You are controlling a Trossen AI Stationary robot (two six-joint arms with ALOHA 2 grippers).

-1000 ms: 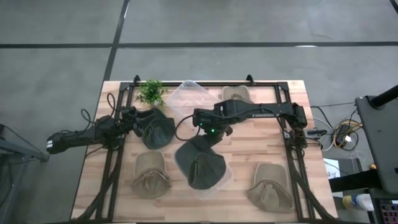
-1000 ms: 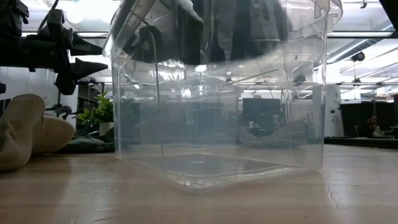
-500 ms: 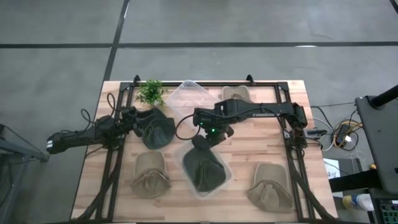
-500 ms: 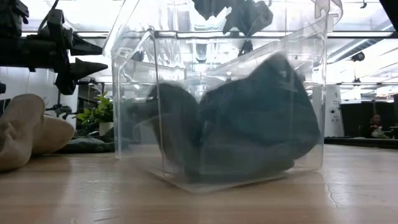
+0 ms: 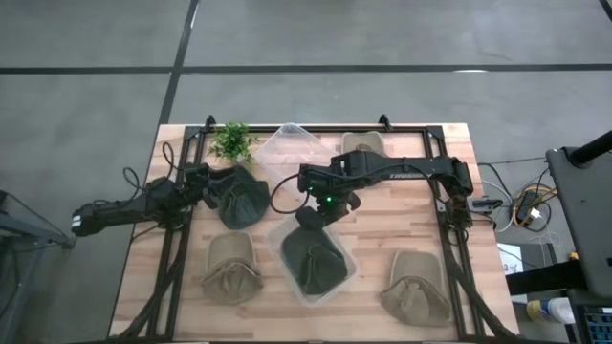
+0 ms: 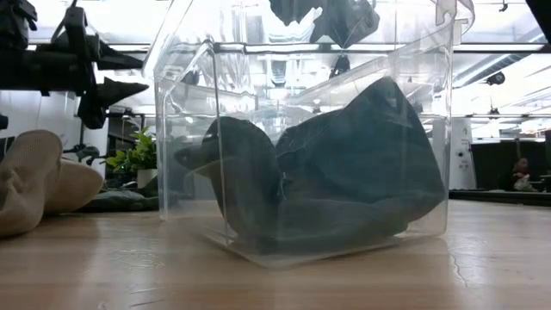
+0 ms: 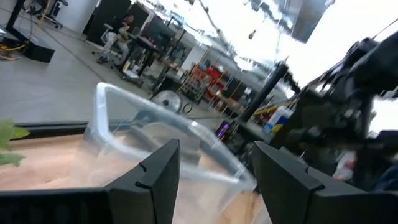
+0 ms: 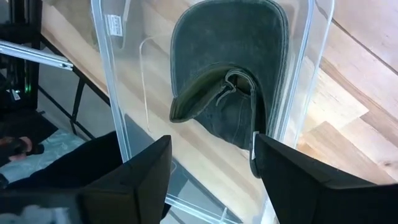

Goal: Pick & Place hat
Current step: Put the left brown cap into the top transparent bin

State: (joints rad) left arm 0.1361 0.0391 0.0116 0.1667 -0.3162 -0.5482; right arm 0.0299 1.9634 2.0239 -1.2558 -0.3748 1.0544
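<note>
High view shows dark hat (image 5: 316, 265) now dropped and settled inside clear bin (image 5: 289, 139), right pincer (image 5: 320, 204) spread empty above its rim, so this placement looks done; left pincer (image 5: 203, 182) spread beside another dark hat (image 5: 241, 201)

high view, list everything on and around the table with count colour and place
clear bin: 1, transparent, table centre front, holding a hat
dark green hat: 1, inside the clear bin
second dark hat: 1, dark green, left side by the left gripper
tan hats: 3, front left, front right, back right
second clear bin: 1, transparent, back centre
plant: 1, green, back left corner
table: 1, light wood
left gripper: 1, black, fingers open, at the second dark hat
right gripper: 1, black, fingers open, above the bin's back edge
</note>
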